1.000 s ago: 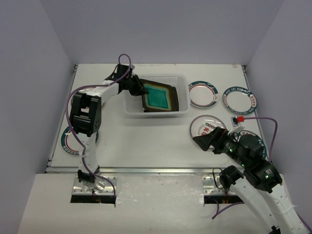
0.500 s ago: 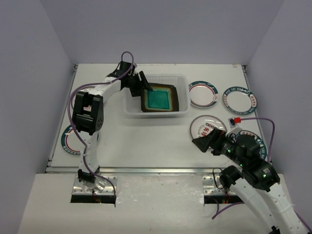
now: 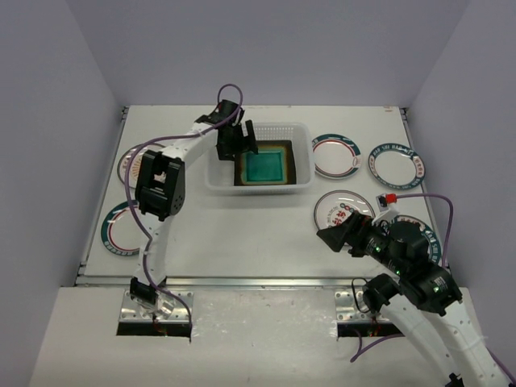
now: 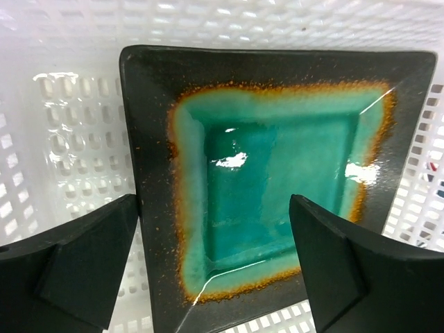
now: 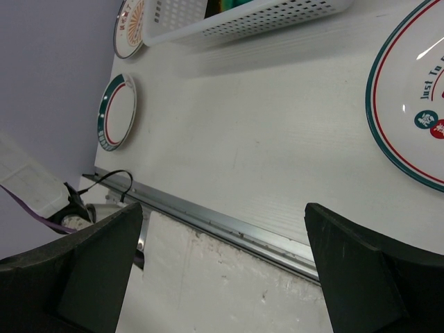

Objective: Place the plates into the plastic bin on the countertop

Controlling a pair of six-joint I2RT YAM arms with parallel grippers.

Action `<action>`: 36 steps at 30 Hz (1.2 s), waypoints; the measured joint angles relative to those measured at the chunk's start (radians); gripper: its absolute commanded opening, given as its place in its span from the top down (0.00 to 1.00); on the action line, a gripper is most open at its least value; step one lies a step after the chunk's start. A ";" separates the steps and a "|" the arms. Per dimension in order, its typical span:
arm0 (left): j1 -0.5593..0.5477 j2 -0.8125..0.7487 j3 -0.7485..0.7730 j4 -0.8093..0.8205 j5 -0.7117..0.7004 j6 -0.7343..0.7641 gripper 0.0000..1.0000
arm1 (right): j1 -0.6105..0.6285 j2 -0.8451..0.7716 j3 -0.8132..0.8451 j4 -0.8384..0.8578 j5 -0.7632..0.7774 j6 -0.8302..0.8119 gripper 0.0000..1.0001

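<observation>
A square teal plate [image 3: 266, 168] with a dark rim lies flat inside the plastic bin [image 3: 300, 137] at the back of the countertop [image 3: 242, 230]. My left gripper [image 3: 240, 146] hangs open over the plate's left side; in the left wrist view its fingers straddle the near edge of the teal plate [image 4: 277, 180] without touching it. My right gripper [image 3: 333, 235] is open and holds nothing, well above the right part of the counter, just in front of a round white plate [image 3: 342, 207]. More round plates [image 3: 336, 155] [image 3: 395, 164] lie right of the bin.
Two round plates [image 3: 121, 230] [image 3: 127, 164] lie at the left of the counter, partly hidden by the left arm. The right wrist view shows the metal front edge [image 5: 208, 216], the bin [image 5: 243, 17] far off and a green-rimmed plate [image 5: 114, 111].
My left gripper has opened and let go of the teal plate, which has dropped from tilted to flat in the bin; the gripper shifted right. The right arm has barely moved.
</observation>
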 measured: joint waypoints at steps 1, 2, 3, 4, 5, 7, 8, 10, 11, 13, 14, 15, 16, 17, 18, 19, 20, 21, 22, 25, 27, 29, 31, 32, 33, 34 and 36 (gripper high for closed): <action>-0.009 0.001 0.001 -0.005 -0.016 0.001 0.00 | 0.000 0.000 0.000 0.000 0.000 0.000 0.01; -0.018 0.001 0.002 -0.009 -0.031 0.003 0.00 | 0.000 0.000 0.000 0.000 0.000 -0.002 0.01; -0.024 0.001 0.003 -0.013 -0.043 0.005 0.00 | 0.000 0.000 0.000 0.000 0.000 -0.003 0.01; -0.030 0.001 0.004 -0.016 -0.055 0.007 0.00 | 0.000 0.000 0.000 0.000 0.000 -0.004 0.01; -0.035 0.001 0.006 -0.020 -0.067 0.009 0.00 | 0.000 0.000 0.000 0.000 -0.001 -0.006 0.01; -0.042 0.000 0.011 -0.031 -0.096 0.017 0.00 | 0.000 0.002 0.000 0.000 -0.001 -0.007 0.01; -0.045 -0.003 0.012 -0.038 -0.108 0.022 0.00 | 0.000 0.005 0.000 0.000 -0.001 -0.008 0.01; -0.049 -0.016 0.012 -0.053 -0.131 0.028 0.00 | 0.000 0.012 0.000 0.000 -0.002 -0.011 0.01; -0.050 -0.030 0.012 -0.059 -0.139 0.031 0.00 | 0.000 0.017 0.000 0.001 -0.002 -0.013 0.01; -0.050 -0.063 0.012 -0.066 -0.155 0.038 0.00 | 0.000 0.028 0.000 0.001 -0.003 -0.018 0.01; -0.050 -0.085 0.012 -0.066 -0.165 0.042 0.00 | 0.000 0.031 0.000 0.002 -0.004 -0.020 0.01; -0.051 -0.107 0.015 -0.068 -0.176 0.048 0.00 | 0.000 0.036 0.000 0.003 -0.005 -0.024 0.01; -0.054 -0.128 0.023 -0.071 -0.187 0.052 0.00 | 0.000 0.040 0.000 0.004 -0.007 -0.026 0.01; -0.054 -0.148 0.029 -0.072 -0.197 0.055 0.00 | 0.000 0.046 0.000 0.006 -0.011 -0.032 0.01; -0.054 -0.170 0.032 -0.072 -0.208 0.058 0.00 | 0.000 0.053 0.000 0.009 -0.016 -0.038 0.01; -0.054 -0.194 0.032 -0.074 -0.220 0.060 0.00 | 0.000 0.060 0.001 0.011 -0.020 -0.045 0.01; -0.054 -0.222 0.027 -0.072 -0.233 0.061 0.00 | 0.000 0.068 0.001 0.014 -0.026 -0.053 0.01; -0.054 -0.260 0.008 -0.062 -0.249 0.060 0.00 | 0.000 0.079 0.002 0.017 -0.032 -0.062 0.01; -0.054 -0.313 -0.027 -0.057 -0.268 0.059 0.00 | 0.000 0.094 0.006 0.020 -0.039 -0.071 0.01; -0.054 -0.542 -0.199 -0.042 -0.327 0.051 0.00 | 0.000 0.154 0.016 0.048 -0.069 -0.089 0.01; -0.047 -0.753 -0.350 0.016 -0.367 0.048 0.00 | 0.000 0.188 0.014 0.075 -0.082 -0.083 0.01; -0.015 -1.014 -0.540 0.071 -0.390 0.045 0.00 | 0.000 0.202 -0.011 0.134 -0.088 -0.066 0.01; 0.073 -1.247 -0.690 0.077 -0.418 0.044 0.00 | 0.000 0.182 -0.091 0.257 -0.116 -0.035 0.01; 0.125 -1.343 -0.728 0.068 -0.451 0.045 0.00 | 0.000 0.167 -0.139 0.314 -0.134 -0.018 0.01; 0.167 -1.409 -0.742 0.064 -0.487 0.050 0.00 | 0.000 0.167 -0.190 0.372 -0.167 0.014 0.01; 0.192 -1.454 -0.747 0.065 -0.517 0.056 0.00 | 0.000 0.188 -0.228 0.428 -0.196 0.037 0.01; 0.196 -1.477 -0.761 0.071 -0.550 0.071 0.00 | 0.008 0.272 -0.269 0.515 -0.240 0.085 0.01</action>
